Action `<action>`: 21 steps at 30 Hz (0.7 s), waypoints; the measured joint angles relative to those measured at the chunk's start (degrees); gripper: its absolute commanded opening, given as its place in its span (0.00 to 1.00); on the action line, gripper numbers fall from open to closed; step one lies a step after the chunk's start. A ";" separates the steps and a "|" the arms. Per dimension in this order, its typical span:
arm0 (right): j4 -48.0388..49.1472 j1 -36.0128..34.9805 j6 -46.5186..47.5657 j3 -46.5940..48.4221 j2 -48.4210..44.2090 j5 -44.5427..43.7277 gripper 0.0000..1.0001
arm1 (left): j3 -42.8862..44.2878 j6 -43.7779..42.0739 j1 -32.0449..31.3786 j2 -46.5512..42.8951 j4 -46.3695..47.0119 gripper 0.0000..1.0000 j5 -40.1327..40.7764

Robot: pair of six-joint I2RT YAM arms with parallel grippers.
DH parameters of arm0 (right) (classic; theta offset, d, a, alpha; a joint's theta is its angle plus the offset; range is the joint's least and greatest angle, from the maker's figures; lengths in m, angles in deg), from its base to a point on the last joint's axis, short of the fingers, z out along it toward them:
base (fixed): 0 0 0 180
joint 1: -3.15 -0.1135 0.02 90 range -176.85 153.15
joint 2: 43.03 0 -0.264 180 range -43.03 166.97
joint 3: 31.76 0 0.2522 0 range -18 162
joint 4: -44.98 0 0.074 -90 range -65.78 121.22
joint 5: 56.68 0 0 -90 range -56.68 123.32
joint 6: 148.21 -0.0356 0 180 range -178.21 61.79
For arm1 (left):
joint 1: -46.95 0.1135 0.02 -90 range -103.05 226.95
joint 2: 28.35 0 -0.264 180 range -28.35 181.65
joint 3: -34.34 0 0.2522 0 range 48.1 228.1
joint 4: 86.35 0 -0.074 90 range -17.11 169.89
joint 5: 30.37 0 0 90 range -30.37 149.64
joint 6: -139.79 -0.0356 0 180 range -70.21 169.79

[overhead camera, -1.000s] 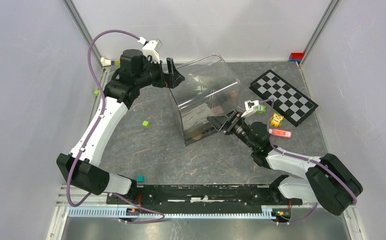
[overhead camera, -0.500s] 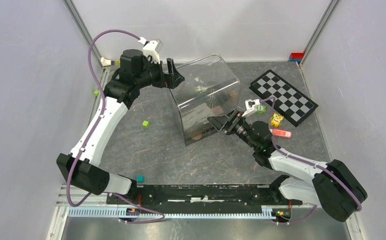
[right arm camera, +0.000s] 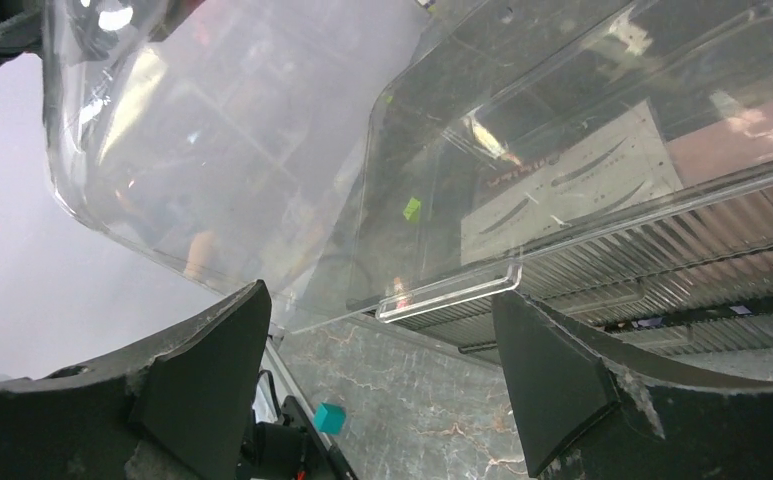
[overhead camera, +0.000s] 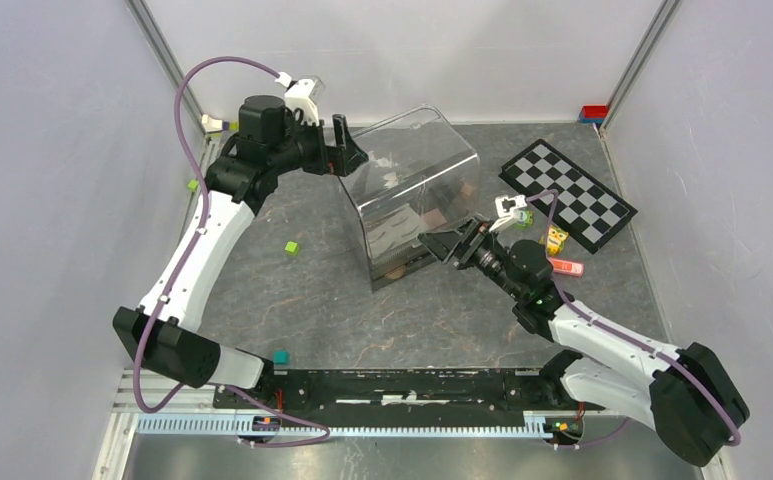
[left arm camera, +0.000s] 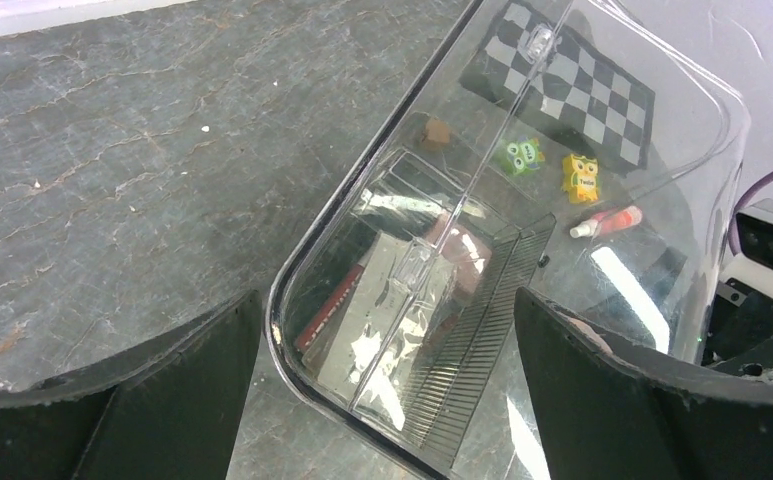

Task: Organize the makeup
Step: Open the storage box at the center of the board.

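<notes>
Between the wide-open fingers of the left gripper (left arm camera: 387,300) sits a rounded corner of the tilted clear box (overhead camera: 412,160), unclamped. The right gripper (right arm camera: 380,292), also spread wide, straddles a clear tab on the box's opposite side and holds nothing. Just ahead of its fingers, inside the box, lies the white eyebrow card (right arm camera: 572,190). The pink tube (overhead camera: 563,266) lies on the table (overhead camera: 312,300) behind this gripper, beside its wrist.

Marbled table (overhead camera: 312,300) with clear box (overhead camera: 412,170), checkerboard (overhead camera: 567,195), pink tube (overhead camera: 564,266), cube (overhead camera: 291,247)

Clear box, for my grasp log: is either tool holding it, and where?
Nothing held: left tool straddles the clear box rim, right tool its front tab, both open.
</notes>
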 measured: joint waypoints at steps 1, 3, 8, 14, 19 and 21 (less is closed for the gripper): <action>-0.79 0.00 0.15 0.24 -0.48 0.00 0.87 | 0.31 0.00 0.04 0.04 -0.44 1.00 0.00; -2.05 0.00 0.66 0.74 -1.46 -0.22 0.88 | 0.85 0.02 0.13 0.04 -1.01 1.00 0.02; -5.44 -0.04 1.97 2.29 -4.09 -1.03 0.88 | 2.34 0.02 0.26 0.07 -2.93 1.00 0.52; -7.82 -0.02 3.04 4.94 -5.66 -2.56 0.88 | 3.48 0.04 0.52 0.07 -4.15 1.00 1.75; -8.83 0.02 3.93 7.91 -6.34 -3.58 0.89 | 6.27 0.11 0.85 0.07 -6.54 1.00 3.63; -8.68 0.02 4.11 8.83 -6.56 -3.69 0.89 | 8.07 0.31 0.85 -0.02 -7.41 1.00 4.59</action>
